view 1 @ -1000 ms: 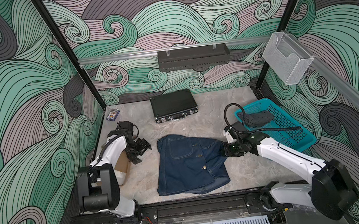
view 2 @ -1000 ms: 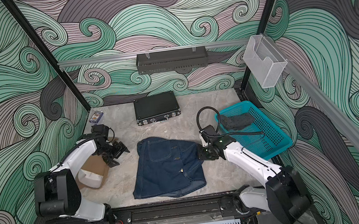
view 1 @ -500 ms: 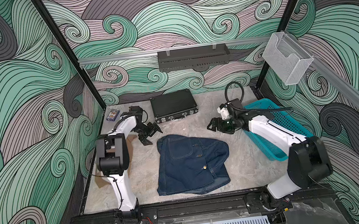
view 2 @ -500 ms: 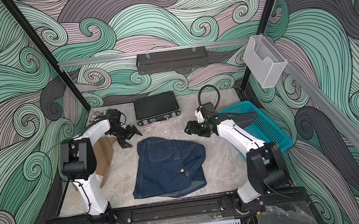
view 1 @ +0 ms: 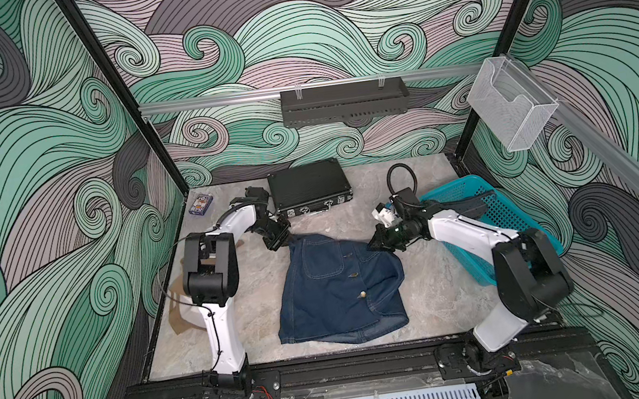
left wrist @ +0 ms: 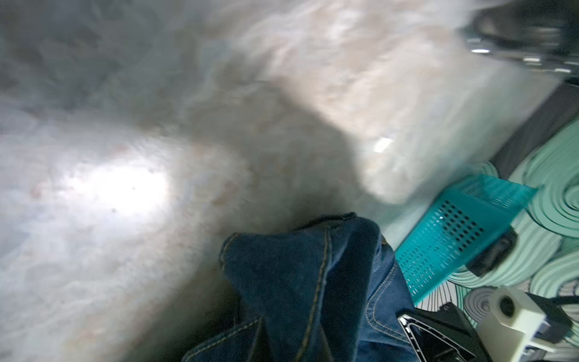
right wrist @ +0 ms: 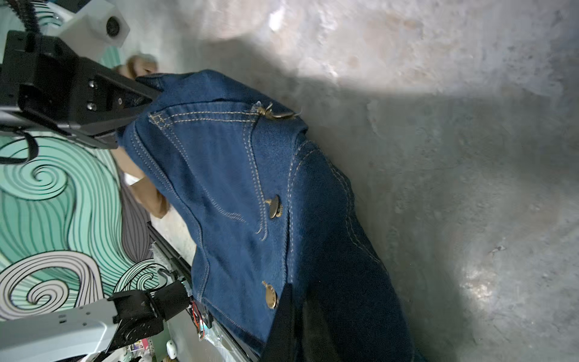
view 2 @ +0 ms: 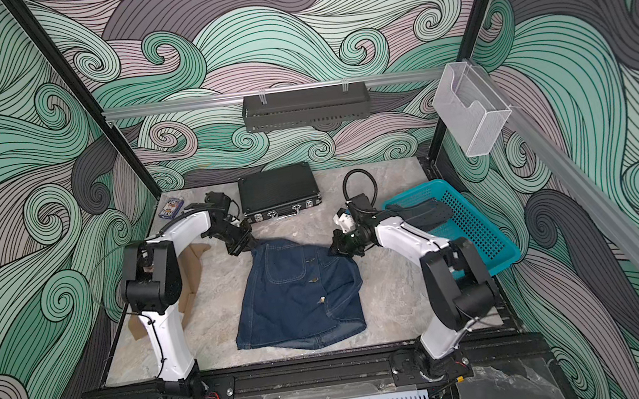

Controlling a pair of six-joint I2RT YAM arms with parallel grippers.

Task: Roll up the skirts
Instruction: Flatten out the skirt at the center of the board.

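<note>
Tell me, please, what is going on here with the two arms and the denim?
Both arms are working on the denim skirt, which lies mostly flat and is not yet rolled. The left gripper and the right gripper are each shut on a far corner of it. A dark garment sits in the teal basket; a tan cardboard box lies aside, untouched.

Black rectangular hard case (view 1: 309, 185) far centre, teal perforated plastic basket (view 1: 508, 213) right, small blue card box (view 1: 201, 204) far left.

Marbled tabletop (view 1: 430, 290), denim skirt (view 1: 337, 286) centre, black case (view 1: 308, 187) behind, teal basket (view 1: 517, 216), tan cardboard box
</note>
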